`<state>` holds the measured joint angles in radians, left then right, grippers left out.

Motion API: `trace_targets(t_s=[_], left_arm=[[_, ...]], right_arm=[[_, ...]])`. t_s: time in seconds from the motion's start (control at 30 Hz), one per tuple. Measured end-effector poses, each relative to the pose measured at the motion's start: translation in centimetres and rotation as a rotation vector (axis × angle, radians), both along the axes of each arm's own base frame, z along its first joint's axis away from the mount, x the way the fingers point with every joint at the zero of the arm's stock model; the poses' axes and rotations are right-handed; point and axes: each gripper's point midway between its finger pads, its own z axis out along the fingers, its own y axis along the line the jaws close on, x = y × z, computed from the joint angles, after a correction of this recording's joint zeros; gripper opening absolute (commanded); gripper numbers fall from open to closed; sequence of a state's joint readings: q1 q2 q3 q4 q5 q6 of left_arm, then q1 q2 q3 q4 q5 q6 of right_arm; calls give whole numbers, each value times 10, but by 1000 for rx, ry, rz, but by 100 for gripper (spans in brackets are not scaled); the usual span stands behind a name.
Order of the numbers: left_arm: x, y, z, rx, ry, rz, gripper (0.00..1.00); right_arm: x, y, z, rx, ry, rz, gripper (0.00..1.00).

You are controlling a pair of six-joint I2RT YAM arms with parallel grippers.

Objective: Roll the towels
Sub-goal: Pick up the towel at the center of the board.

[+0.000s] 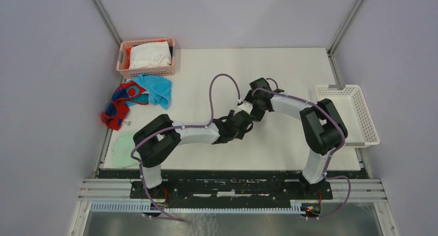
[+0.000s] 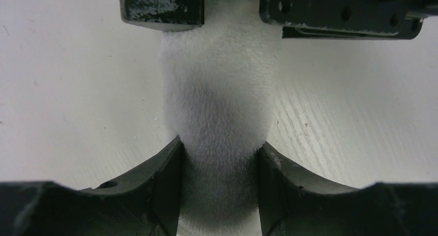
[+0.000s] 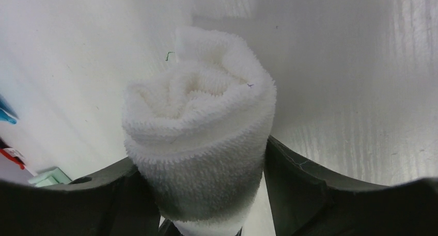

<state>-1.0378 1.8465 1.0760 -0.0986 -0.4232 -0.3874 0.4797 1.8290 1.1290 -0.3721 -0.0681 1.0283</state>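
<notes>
Centre of white table, visible only in wrist views: rolled white towel, pinched by left gripper, flanked by right gripper, hold unclear. Upper left overhead: turquoise towel, red towel, tiny unreadable tag.

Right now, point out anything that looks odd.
The red towel and blue towel lie crumpled in a heap at the left edge of the table, the red one apparently overhanging it. The white roll looks tidy.
</notes>
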Motion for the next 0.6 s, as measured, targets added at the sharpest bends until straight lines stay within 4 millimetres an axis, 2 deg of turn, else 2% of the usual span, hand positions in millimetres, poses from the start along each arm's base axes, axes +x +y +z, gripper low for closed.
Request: trace_targets(t_s=[0.17,0.27,0.43,0.47,0.6], left_arm=[[-1,-2,0,-24,15,14,56],[-1,-3,0,-30,19,18,57],[0,-4,0,-49,29,26,61],[0,-4,1,-54,33,24,64],[-2,-4,9,-110,68,26,73]], right_arm=[[-4,6,0,15,10,-16,68],[-4,10,-1,19,14,-21,63],[-3,15,-6,29,19,-32,46],[-3,15,-7,28,20,-31,41],[-3,14,-6,12,21,-14,32]])
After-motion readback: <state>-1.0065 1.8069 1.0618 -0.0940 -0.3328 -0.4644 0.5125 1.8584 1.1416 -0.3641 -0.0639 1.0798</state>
